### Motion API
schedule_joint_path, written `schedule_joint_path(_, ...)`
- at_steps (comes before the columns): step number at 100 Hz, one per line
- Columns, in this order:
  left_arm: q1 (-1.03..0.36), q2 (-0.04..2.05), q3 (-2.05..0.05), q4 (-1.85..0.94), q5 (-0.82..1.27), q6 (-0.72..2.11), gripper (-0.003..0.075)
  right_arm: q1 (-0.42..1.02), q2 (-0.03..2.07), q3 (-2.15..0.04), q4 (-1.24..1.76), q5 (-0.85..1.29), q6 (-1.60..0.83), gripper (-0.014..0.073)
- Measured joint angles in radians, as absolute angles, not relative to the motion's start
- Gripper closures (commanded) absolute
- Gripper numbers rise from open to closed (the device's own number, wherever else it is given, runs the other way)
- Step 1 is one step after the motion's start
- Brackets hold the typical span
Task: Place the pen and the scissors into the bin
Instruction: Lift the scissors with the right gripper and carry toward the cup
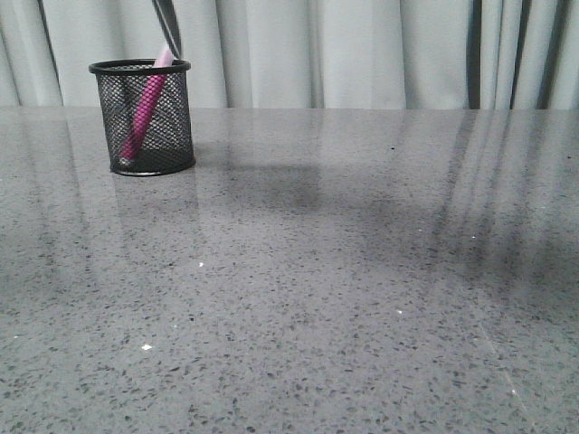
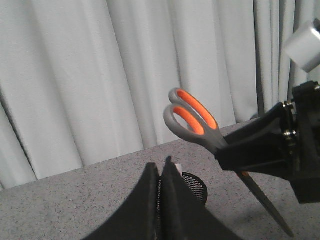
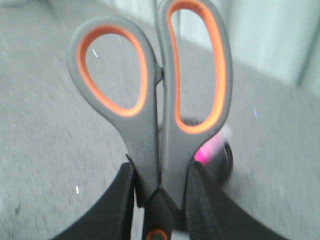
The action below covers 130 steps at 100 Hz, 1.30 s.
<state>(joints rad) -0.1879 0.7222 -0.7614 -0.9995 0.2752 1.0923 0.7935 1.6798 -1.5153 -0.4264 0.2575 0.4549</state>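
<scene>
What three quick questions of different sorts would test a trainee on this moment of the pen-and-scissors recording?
1. True or false: the pen already stands inside the bin.
2. Which gripper holds the scissors? A) left B) right C) neither
3. Fill in: the blades of the scissors point ____, handles up.

Key
1. True: it leans inside the mesh cup, cap end at the rim.
2. B: the right gripper clamps the scissors just below the handle loops; the left gripper is shut on nothing.
3. Down: the left wrist view shows the blades slanting down towards the table, and the front view shows their tips just above the bin.
</scene>
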Motion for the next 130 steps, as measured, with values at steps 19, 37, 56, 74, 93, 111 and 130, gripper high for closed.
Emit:
schedule_joint_path(19,-0.188,0.722,-0.761,-0.995,0.275,1.092,0.0742,0.723,1.733,-1.515,-0.457,0.038,0.455,0.0660)
schedule_joint_path(37,-0.188,0.722,-0.761,-0.992,0.275,1.092,0.0742,0.659,1.805,-1.513,-0.465,-0.192,0.455,0.0660)
schedule_joint_path(56,-0.188,0.722,-0.761,-0.992,0.275,1.092,0.0742,0.633,1.875,-1.513,-0.473,-0.377,0.455,0.0660)
schedule_joint_path(74,-0.188,0.722,-0.761,-0.992,0.275,1.092,0.0742,0.595,1.911,-1.513,-0.478,-0.467,0.455,0.0660)
schedule_joint_path(93,-0.188,0.722,-0.761,-0.992,0.275,1.092,0.0742,0.567,1.947,-1.513,-0.478,-0.520,0.455,0.0660)
schedule_joint_path(111,-0.188,0.722,-0.761,-0.992,0.275,1.092,0.0742,0.564,1.982,-1.513,-0.460,-0.554,0.455,0.0660)
schedule_joint_path(130,-0.188,0.722,-0.761,-0.992,0.275,1.092,0.0742,0.564,2.007,-1.513,-0.359,-0.632,0.402,0.0660)
